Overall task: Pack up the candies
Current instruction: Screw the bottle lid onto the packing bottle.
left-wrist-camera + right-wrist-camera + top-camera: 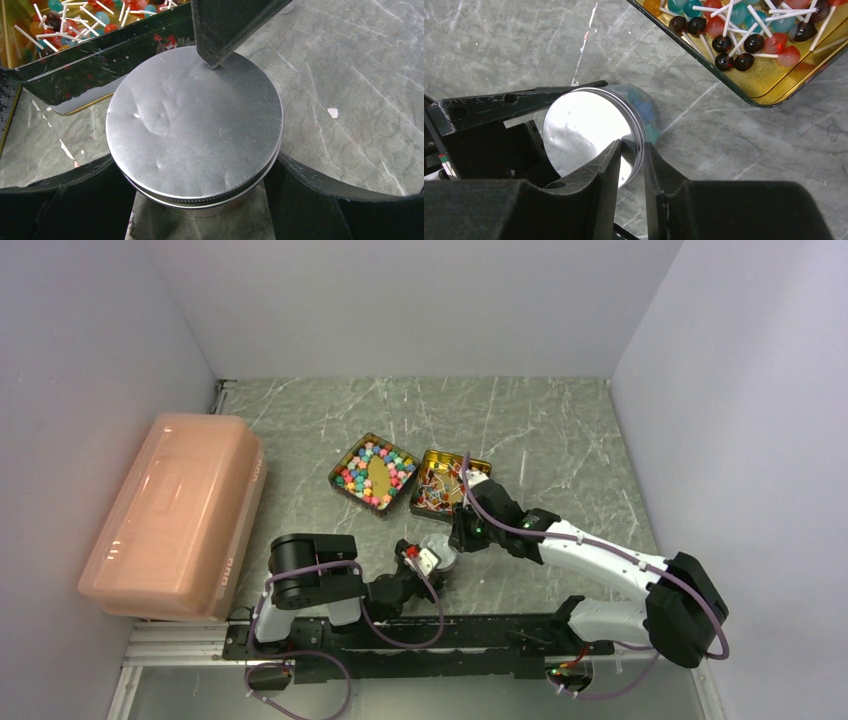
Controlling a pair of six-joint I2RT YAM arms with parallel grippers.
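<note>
Pink box: lid on, lying along the left wall of the desk; it fills that side, so there is little room for an arm to swing past it

Candies: loose, many-coloured, ringed round the bare gold middle of an open square tin, well apart from both hands; none looks lifted out yet

Left hand: spread wide round the jar, one finger on each side just under the lid, apparently clamping the body so it cannot turn or slide

Lid: dented metal disc sitting flat on the jar; my reading is that it has to come off before anything can be packed

Jar contents: blue-green pieces show through the clear wall in the right wrist view; how full it is I cannot tell

Lollipops: heaped with sticks crossing in a second gold tin, whose near corner stands just beside the jar, so that side is tight

Right hand: fingers nearly together, pinching the lid's rim between them, one tip on top and one outside the wall, a hold fit for twisting or prying

Open room: bare desk to the right of the jar and towards the right wall, the likeliest place to set the lid down
</note>
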